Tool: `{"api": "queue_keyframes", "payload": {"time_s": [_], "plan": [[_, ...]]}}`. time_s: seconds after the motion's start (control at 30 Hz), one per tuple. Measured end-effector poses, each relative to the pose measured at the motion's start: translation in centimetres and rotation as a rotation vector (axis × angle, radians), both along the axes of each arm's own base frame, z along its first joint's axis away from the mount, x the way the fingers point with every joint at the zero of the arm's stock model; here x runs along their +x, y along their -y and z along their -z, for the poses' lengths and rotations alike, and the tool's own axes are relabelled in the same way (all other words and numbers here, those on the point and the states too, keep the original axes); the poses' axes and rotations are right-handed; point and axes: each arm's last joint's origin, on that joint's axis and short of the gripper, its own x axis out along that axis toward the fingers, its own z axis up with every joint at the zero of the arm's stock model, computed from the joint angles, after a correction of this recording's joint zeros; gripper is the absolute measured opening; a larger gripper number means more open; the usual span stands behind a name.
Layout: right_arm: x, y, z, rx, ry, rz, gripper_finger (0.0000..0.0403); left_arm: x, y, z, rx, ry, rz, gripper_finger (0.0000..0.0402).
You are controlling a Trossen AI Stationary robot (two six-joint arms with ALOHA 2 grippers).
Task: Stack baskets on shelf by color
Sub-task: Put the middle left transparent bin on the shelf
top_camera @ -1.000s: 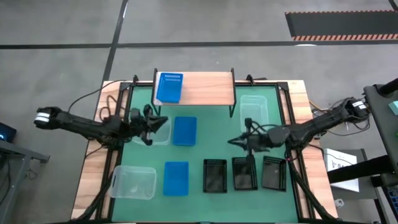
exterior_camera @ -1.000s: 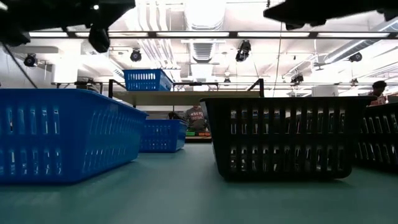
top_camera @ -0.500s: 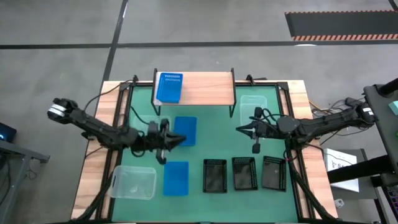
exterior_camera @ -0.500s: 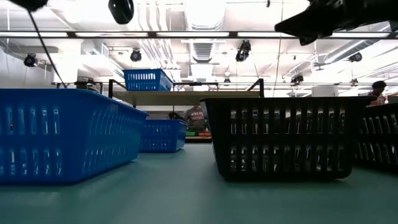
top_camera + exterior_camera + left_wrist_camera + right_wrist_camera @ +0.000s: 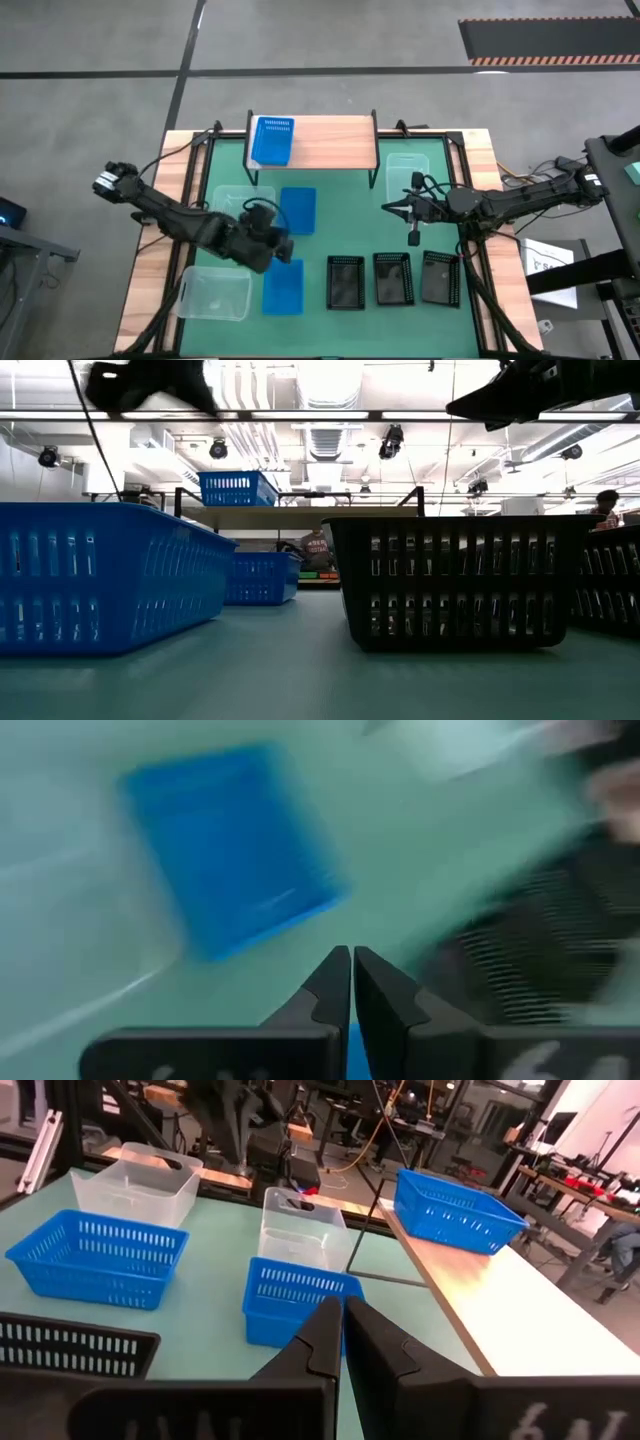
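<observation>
Left end effector (image 5: 283, 243): fingers pressed shut, holding nothing. It hangs over the green worktop (image 5: 330, 215), in the gap between two blue baskets.
Right end effector (image 5: 412, 238): shut too, with nothing in it. It waits above the row of black baskets, beside the clear basket on the right (image 5: 407, 176).
Shelf (image 5: 335, 142): at the far edge of the worktop, with one blue basket (image 5: 272, 140) on its left end already.
Far loose blue basket (image 5: 297, 210): sits on the worktop just in front of the shelf, toward the shelf from the left end effector.
Near loose blue basket (image 5: 283, 286): sits at the front edge, just on the other side of the left end effector.
Long side: both loose blue baskets lie with their long side running from the front of the worktop toward the shelf.
Nearer arm: the left arm is much closer to both blue baskets than the right arm.
Black baskets (image 5: 391, 279): three in a row at the front right.
Other clear baskets: one at front left (image 5: 214, 294), one behind the left arm (image 5: 238, 200).
My guess: a blue basket is next, and the fingers must open first.
</observation>
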Motion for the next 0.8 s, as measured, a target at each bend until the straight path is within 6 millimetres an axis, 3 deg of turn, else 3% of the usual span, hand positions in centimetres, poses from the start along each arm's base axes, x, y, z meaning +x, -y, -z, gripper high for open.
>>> {"api": "queue_keyframes", "payload": {"time_s": [0.17, 0.5, 0.63, 0.8], "plan": [[0.0, 0.0, 0.0, -0.025, -0.002, -0.003, 0.0008, 0.1, -1.2, 1.1, -0.028, -0.345, -0.198, 0.0001], [0.0, 0.0, 0.0, -0.040, -0.004, -0.005, 0.0008, 2.1, -4.3, 2.2, -0.028, -0.441, -0.163, 0.0005], [0.0, 0.0, 0.0, -0.040, -0.005, -0.005, 0.0008, 2.6, -5.3, 2.4, -0.012, -0.432, -0.119, 0.0038], [0.0, 0.0, 0.0, -0.041, -0.010, -0.005, 0.0009, 2.7, -6.2, 3.4, 0.011, -0.466, -0.138, 0.0110]]}}
